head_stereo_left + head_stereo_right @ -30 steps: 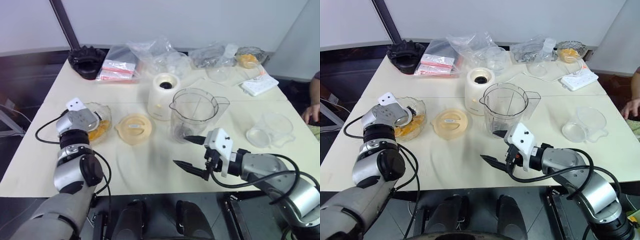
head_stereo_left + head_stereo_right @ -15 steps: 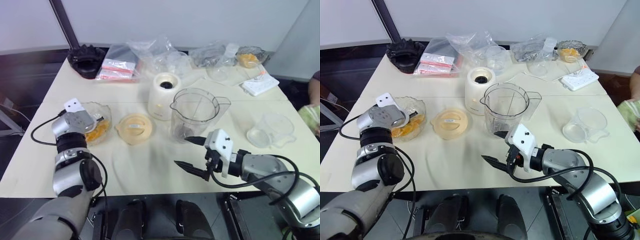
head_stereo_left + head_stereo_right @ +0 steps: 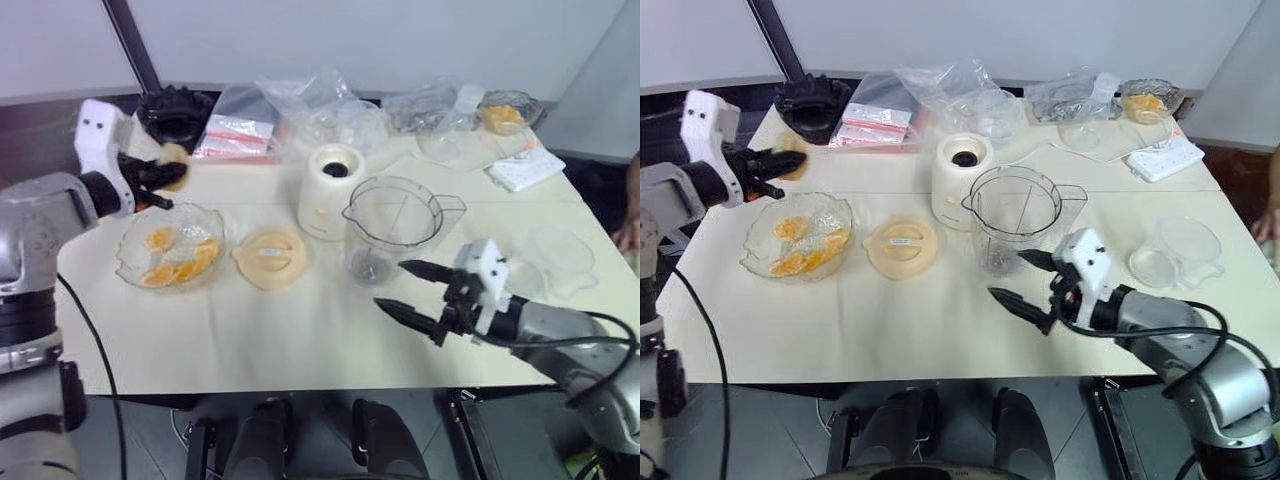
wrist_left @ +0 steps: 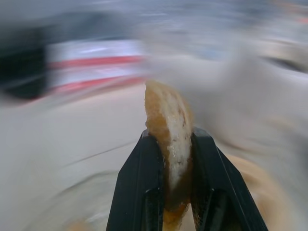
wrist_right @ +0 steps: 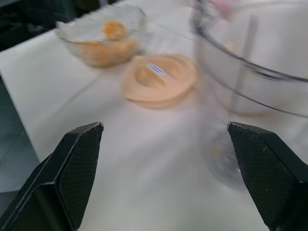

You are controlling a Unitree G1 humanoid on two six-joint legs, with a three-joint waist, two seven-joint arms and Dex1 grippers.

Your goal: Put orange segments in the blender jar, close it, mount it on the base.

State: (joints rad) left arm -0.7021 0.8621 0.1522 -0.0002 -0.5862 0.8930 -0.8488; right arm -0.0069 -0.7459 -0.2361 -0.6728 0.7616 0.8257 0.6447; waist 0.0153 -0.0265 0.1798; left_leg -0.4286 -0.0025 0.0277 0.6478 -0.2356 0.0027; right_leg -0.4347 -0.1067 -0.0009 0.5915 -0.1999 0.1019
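Across the cream-white table (image 3: 940,320) set against a pale wall I see the large clear plastic blender jar (image 3: 1015,222) standing empty near the middle, touching or just beside the squat cream-white cylindrical base (image 3: 961,180), with the flat round pale-orange lid (image 3: 900,246) and a clear glass bowl (image 3: 760,245) of glossy orange segments (image 3: 805,248) to their left, and plastic bags (image 3: 940,95) along the far edge. My left gripper (image 3: 780,168) hangs above the table beyond the bowl, its black fingers (image 4: 139,187) pinched on one orange segment (image 4: 169,139). My right gripper (image 3: 1025,282) hovers well above the table in front of the jar, its two fingers spread wide with nothing between them.
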